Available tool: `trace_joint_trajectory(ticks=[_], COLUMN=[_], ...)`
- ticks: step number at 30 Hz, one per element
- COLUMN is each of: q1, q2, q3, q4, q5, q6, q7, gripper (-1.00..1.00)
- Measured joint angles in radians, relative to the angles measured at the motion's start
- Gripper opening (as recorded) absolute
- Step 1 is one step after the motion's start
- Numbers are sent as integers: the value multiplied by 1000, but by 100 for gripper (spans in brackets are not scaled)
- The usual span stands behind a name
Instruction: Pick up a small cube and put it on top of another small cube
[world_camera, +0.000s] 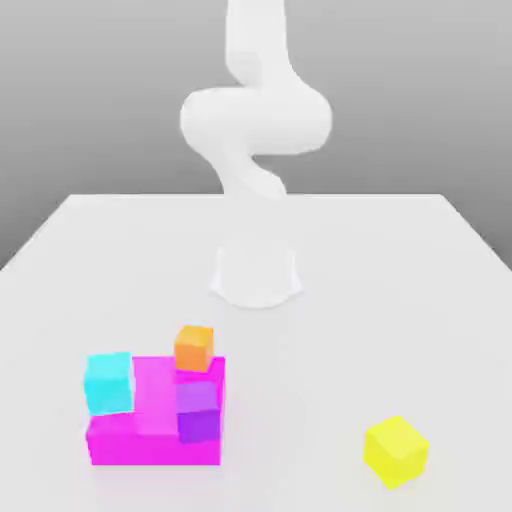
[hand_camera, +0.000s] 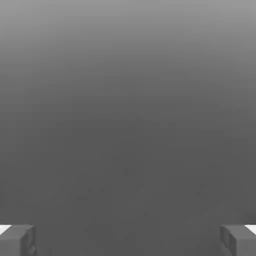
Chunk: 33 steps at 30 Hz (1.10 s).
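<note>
A: Here's the white table (world_camera: 90, 250), and the white Panda arm (world_camera: 255, 120) curls up over its round base (world_camera: 257, 275) at the far middle; what's down front?

B: The yellow cube (world_camera: 396, 452) sits alone on the tabletop toward the exterior view's right, near the front edge, turned a little so one corner points forward; nothing touches it.

A: And over on the exterior view's left there's a cluster; a flat magenta block (world_camera: 150, 435) with a cyan cube (world_camera: 109, 382) at its left end; whether that one rests on the block or just beside it, I cannot tell.

B: A purple cube (world_camera: 197, 412) stands on the magenta block at its right side; a smaller orange cube (world_camera: 193, 348) is just behind and above it, apparently at the block's back edge; yellow is well apart from all of them.

A: Now the hand view; the gripper (hand_camera: 128, 240) looks out at plain grey, and its two grey fingertips (hand_camera: 17, 240) sit at opposite sides of the picture.

B: So the fingers are spread wide apart with nothing between them; no cube is in that gap.
</note>
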<state>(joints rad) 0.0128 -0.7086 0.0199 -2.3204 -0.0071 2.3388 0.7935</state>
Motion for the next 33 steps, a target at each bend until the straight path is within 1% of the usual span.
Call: trace_joint_trajectory(ticks=[19,25,29,30,33], q1=[119,164,205,217,217], q2=[695,912,1058,1092,1092], q3=[145,164,119,104,104], q4=[-156,-199,-179,-173,-172], q5=[-74,-98,-151,-164,-164], q6=[297,395,504,532,532], q7=[-34,-42,-4,5,5], gripper=[0,0,0,-100,-100])
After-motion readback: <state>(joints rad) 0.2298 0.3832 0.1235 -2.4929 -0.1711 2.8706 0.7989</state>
